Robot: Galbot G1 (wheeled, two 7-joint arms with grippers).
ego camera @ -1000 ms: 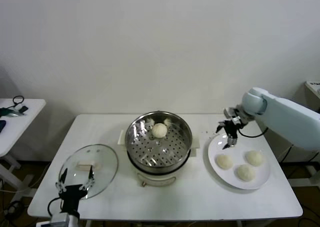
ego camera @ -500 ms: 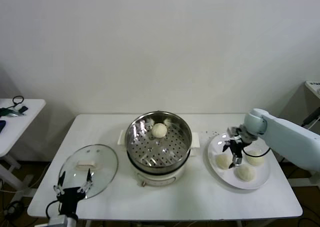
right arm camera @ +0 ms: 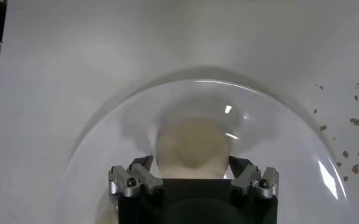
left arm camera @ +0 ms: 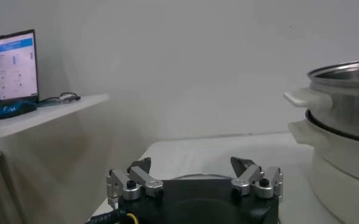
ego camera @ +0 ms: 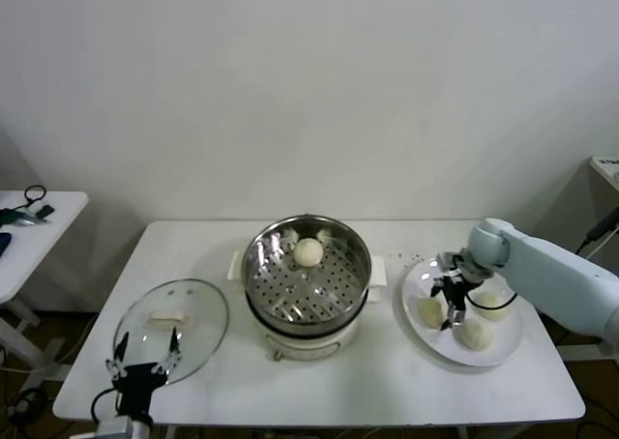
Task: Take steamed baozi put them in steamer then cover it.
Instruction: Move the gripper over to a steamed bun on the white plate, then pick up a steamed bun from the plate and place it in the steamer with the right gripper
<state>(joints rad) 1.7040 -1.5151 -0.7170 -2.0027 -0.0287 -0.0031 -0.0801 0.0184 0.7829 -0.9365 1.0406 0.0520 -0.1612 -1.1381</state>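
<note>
One steamed baozi (ego camera: 309, 252) lies on the perforated tray of the steamer (ego camera: 253, 265) at the table's middle. Three more sit on a white plate (ego camera: 462, 354) to its right. My right gripper (ego camera: 448, 304) is down over the plate's left bun (ego camera: 430, 311). In the right wrist view that bun (right arm camera: 192, 146) fills the space between the fingers of the right gripper (right arm camera: 191, 163), which flank it closely; it rests on the plate (right arm camera: 106, 140). The cover (ego camera: 171, 329) lies flat at the front left. My left gripper (ego camera: 143, 354) hovers open at its near edge, holding nothing.
The steamer's side handles and white base (left arm camera: 344, 122) stand well to the right of the left gripper (left arm camera: 194, 173). A side table (ego camera: 29, 212) with a laptop (left arm camera: 11, 67) is off to the left. Crumbs (right arm camera: 350, 122) dot the white table (ego camera: 387, 381) by the plate.
My right gripper came down from the plate's far edge onto the left bun, and its fingers have narrowed around it. The left arm has barely shifted.
</note>
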